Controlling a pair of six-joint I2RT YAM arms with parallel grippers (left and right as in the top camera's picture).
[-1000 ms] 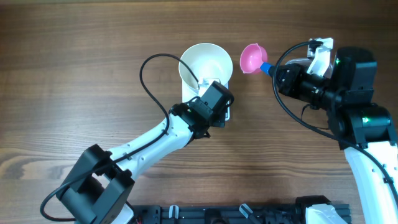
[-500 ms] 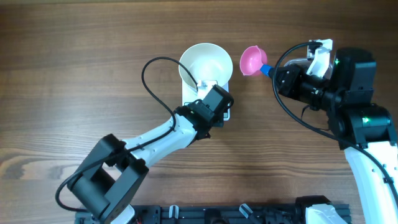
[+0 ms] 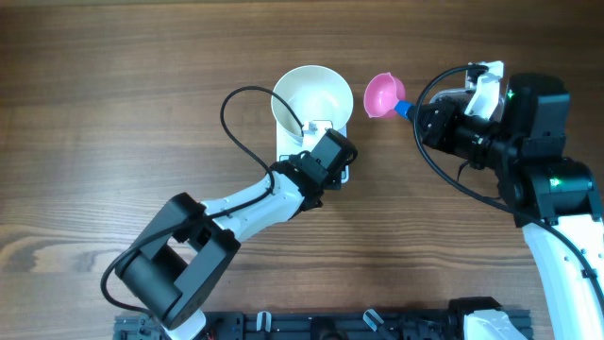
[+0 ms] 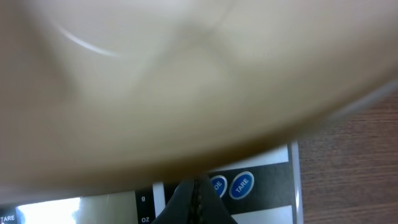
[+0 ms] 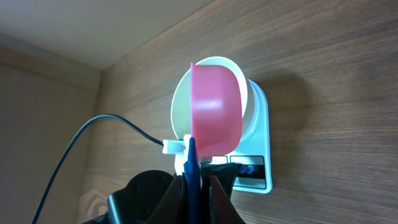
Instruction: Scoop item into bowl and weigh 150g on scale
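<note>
Lengthwise, the scale point(image 5: 260, 124) points its TARE button point(image 4: 242, 184) toward the robot; left end effector point(image 4: 200, 190) clenched, right end effector point(image 5: 198, 174) grasping the pink scoop point(image 5: 216, 109).

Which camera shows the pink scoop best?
The right wrist view: the pink scoop fills the middle, its blue handle clamped in the right gripper. Overhead shows it small, beside the bowl. The left wrist view misses it.

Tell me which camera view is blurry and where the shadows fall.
Left wrist: the bowl is a big out-of-focus blur, the scale below it sharp. Right wrist: crisp pink scoop, soft shadow beside the scale. Overhead: even light, everything sharp.
</note>
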